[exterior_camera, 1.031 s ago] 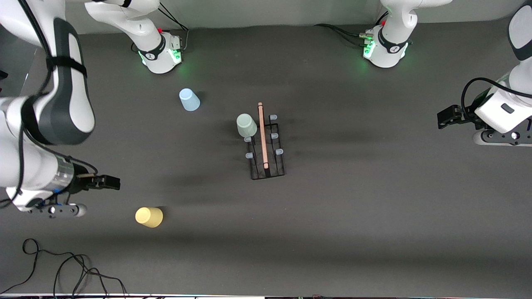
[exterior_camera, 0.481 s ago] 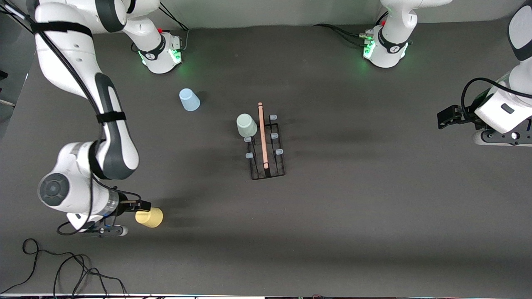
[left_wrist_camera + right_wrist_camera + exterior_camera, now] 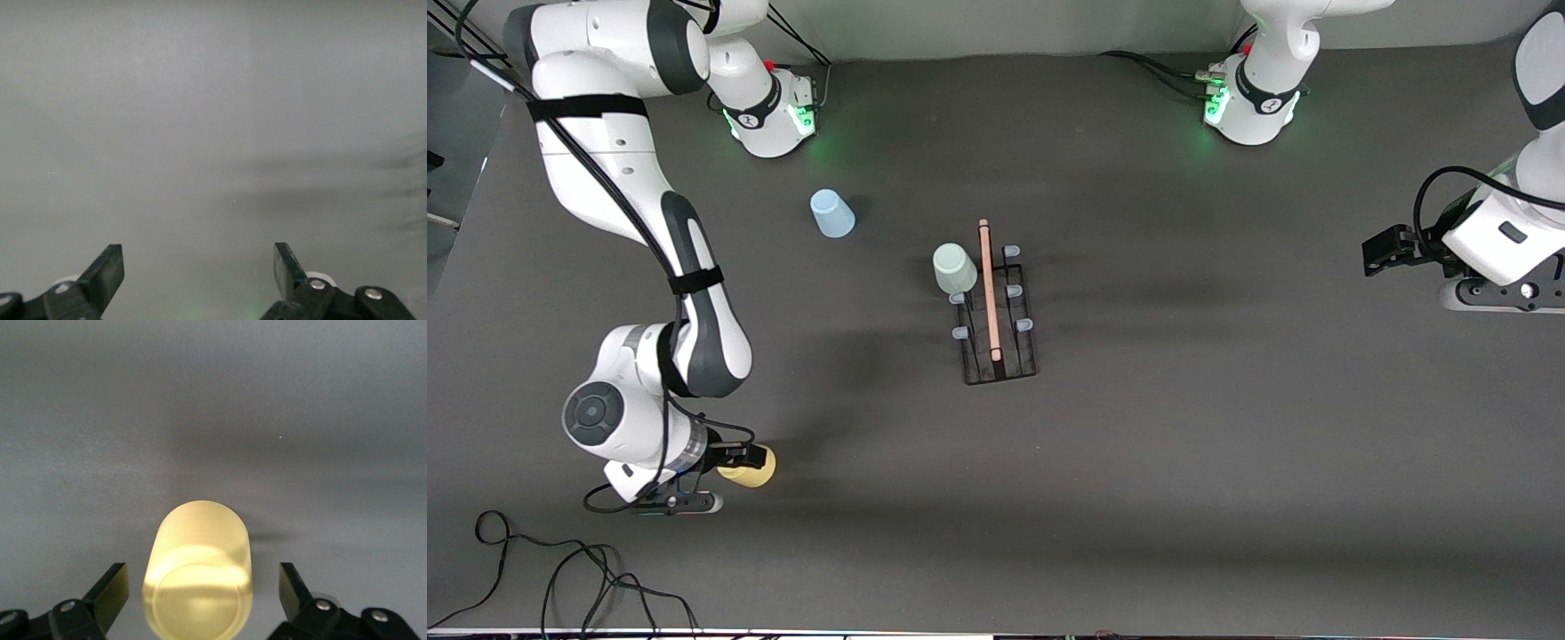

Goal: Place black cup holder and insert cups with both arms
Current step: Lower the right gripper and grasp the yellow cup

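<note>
The black cup holder [image 3: 998, 311] with its wooden rod handle stands mid-table. The pale green cup [image 3: 954, 268] sits upside down on one of its pegs, at the end nearer the robots' bases. The light blue cup [image 3: 831, 213] stands upside down on the table toward the right arm's base. The yellow cup [image 3: 754, 468] stands upside down near the right arm's end of the table. My right gripper [image 3: 749, 457] is open, its fingers on either side of the yellow cup [image 3: 199, 577] without touching it. My left gripper [image 3: 1375, 251] is open and empty, and that arm waits at its end of the table.
Black cables [image 3: 560, 578] lie at the table's edge nearest the front camera, close to the right arm. The two arm bases [image 3: 774, 111] [image 3: 1249, 102] with green lights stand along the edge farthest from the front camera.
My right arm has swung down and toward the yellow cup, bringing its open gripper from above and beside the cup to around its base. The left arm has not moved.
</note>
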